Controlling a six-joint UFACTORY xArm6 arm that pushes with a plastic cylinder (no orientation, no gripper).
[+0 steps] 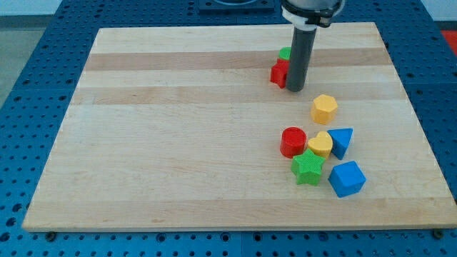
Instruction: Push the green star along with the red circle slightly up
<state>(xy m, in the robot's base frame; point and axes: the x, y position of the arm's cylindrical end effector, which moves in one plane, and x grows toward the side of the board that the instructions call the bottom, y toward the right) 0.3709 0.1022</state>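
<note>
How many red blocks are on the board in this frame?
2. The red circle sits in the cluster at the view's lower right, above-left of the green star. Another red block is partly hidden behind my tip.

— Where does my tip (pixel 295 88) stand on the wooden board (pixel 178 143)?

— Near the view's top, right of centre, touching the red block (pixel 278 72), with a green block (pixel 285 53) just behind.

— And the cluster?

— Lower right. The red circle (pixel 293 141) touches the yellow heart (pixel 320 144); the blue triangular block (pixel 342 140) sits right of that. The green star (pixel 308 168) lies below them, the blue cube (pixel 347 178) to its right. The yellow hexagon (pixel 325 108) sits apart above.
</note>
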